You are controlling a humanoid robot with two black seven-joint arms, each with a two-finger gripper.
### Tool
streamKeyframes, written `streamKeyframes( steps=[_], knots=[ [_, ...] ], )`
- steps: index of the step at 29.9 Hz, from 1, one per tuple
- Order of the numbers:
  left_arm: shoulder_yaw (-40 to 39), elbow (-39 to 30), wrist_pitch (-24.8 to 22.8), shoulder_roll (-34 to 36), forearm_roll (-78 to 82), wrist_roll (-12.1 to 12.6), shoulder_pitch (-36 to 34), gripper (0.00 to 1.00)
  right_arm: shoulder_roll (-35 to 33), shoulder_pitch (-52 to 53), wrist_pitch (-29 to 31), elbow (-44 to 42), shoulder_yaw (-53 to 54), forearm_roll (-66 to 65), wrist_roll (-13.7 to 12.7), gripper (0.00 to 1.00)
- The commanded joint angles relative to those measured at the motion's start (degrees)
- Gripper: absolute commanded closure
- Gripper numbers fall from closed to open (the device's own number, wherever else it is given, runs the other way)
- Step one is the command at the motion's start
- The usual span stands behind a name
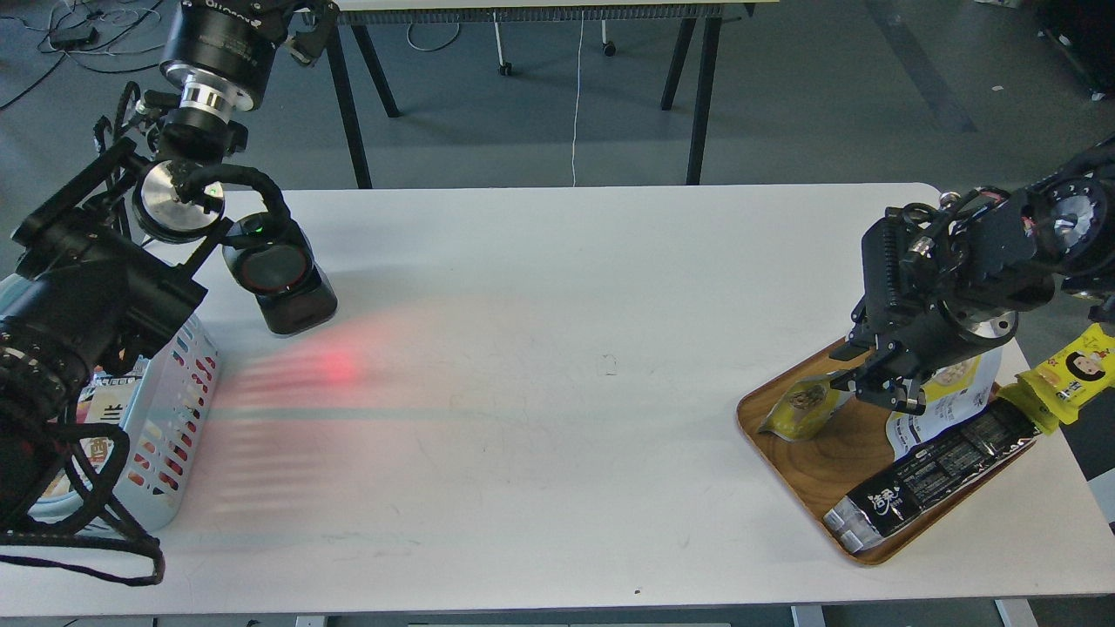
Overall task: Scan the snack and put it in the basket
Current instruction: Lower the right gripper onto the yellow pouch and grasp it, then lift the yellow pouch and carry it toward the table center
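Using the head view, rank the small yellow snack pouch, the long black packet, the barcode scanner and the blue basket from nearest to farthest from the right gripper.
From the right gripper:
1. Small yellow snack pouch, just left of it on the wooden tray.
2. Long black packet, on the tray's near right edge.
3. Barcode scanner, across the table, far left.
4. Blue basket, at the left edge.

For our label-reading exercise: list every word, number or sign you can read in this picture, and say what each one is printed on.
Black packet on the wooden tray: large white Chinese characters at its near end, not sharp enough to quote; the small print along it is too small.
Packets inside the basket: one large dark character, seemingly "酒", partly hidden.
Bright yellow packet: a cartoon face, text unreadable.
Left arm housing: white lettering, cut off.
Snack: nothing legible.
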Motion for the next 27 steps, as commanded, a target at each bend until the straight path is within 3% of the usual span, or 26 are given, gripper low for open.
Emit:
streamKeyframes(
  steps=[1, 4, 16, 27],
  knots=[
    [0.00, 0.03, 0.00, 0.08, 0.09, 0.00, -0.10, 0.00, -0.10, 0.08, 0.12, 0.17, -0.08, 0.09, 0.00, 0.95],
    [0.00, 0.03, 0.00, -0.01, 0.00, 0.00, -0.19, 0.00, -0.19, -0.01, 0.03, 0.17, -0.08, 0.26, 0.00, 1.00],
    [0.00, 0.03, 0.00, -0.10, 0.00, 0.08, -0.98, 0.00, -1.07, 9.12, -0.49, 3.42, 0.54, 6.84, 0.00, 1.00],
    [0.09, 0.03, 0.00, -0.19, 0.00, 0.08, -0.98, 0.00, 7.62, 15.19, -0.05, 4.92, 4.58, 18.80, 0.00, 1.00]
  ],
)
